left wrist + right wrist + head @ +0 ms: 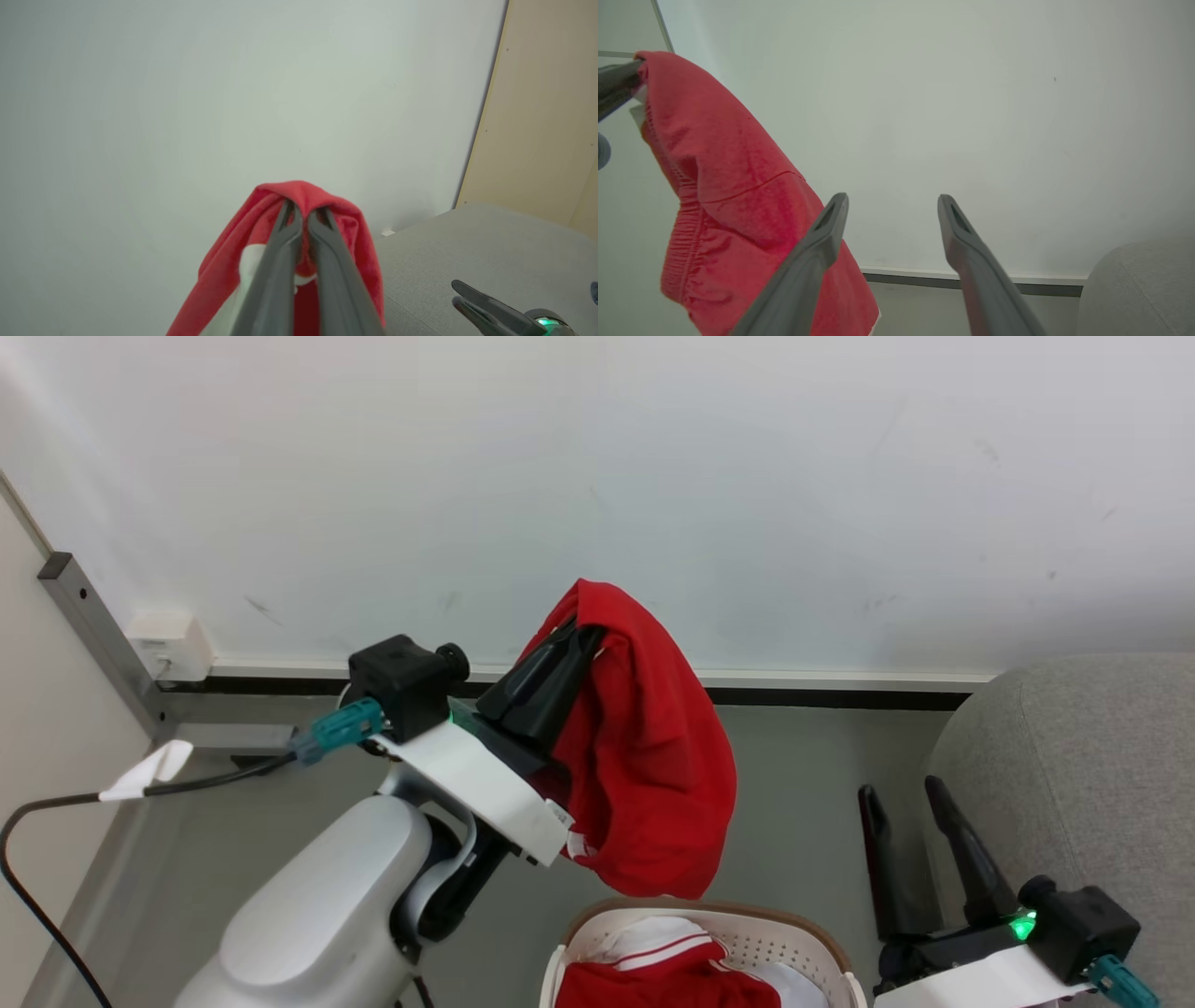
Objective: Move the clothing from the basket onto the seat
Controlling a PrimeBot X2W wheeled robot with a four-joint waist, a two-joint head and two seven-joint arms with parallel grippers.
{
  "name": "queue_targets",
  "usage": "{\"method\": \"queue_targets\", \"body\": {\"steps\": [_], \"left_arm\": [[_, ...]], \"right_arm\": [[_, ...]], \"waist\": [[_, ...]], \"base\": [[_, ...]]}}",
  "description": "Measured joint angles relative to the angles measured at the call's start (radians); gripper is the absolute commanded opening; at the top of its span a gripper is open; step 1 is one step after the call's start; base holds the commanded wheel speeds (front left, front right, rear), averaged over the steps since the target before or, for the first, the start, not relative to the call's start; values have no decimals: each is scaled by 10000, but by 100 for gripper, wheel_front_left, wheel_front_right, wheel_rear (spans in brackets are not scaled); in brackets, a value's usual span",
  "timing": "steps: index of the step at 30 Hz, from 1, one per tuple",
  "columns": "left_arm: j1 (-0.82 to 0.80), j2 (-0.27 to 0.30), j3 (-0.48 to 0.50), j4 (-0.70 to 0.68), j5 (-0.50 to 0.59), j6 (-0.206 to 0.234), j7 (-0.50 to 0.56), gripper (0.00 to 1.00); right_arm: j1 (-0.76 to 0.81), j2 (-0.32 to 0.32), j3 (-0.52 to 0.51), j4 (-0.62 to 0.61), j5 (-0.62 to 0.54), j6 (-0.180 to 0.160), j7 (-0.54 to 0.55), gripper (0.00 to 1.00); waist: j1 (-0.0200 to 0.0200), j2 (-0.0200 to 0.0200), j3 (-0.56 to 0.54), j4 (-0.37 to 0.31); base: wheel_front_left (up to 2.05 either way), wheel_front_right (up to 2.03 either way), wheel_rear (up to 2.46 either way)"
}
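Left gripper (586, 637): you had it pinched shut on a fold of the red garment (653, 756), raised clear of the basket (822, 938).
Right gripper (901, 789): spread wide, empty, just beside the seat (1074, 756).
Garment: hung long axis down from the pinch.
Way to go: the seat lay to your right of the garment, nearer the right arm.
Basket: more red clothing (667, 980) inside.

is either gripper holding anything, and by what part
The left gripper pinches a red garment by a bunched fold at its top; the right gripper is open and empty.
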Motion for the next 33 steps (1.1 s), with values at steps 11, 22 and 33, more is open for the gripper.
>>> {"method": "queue_targets", "body": {"steps": [11, 22, 33], "left_arm": [[-51, 54, 88, -21, -73, 121, -13, 0], [209, -322, -621, -48, -69, 23, 109, 0], [686, -1022, -1910, -351, 94, -244, 546, 0]], "right_arm": [[-123, 4, 1651, 393, -380, 0, 0, 100], [-1245, 0, 2984, 1739, -372, 0, -2, 100], [-1958, 4, 3388, 3754, -119, 0, 0, 100]], "waist": [[0, 0, -45, -9], [0, 0, -237, 423], [0, 0, -552, 1479]], "base": [[0, 0, 0], [0, 0, 0], [0, 0, 0]]}}
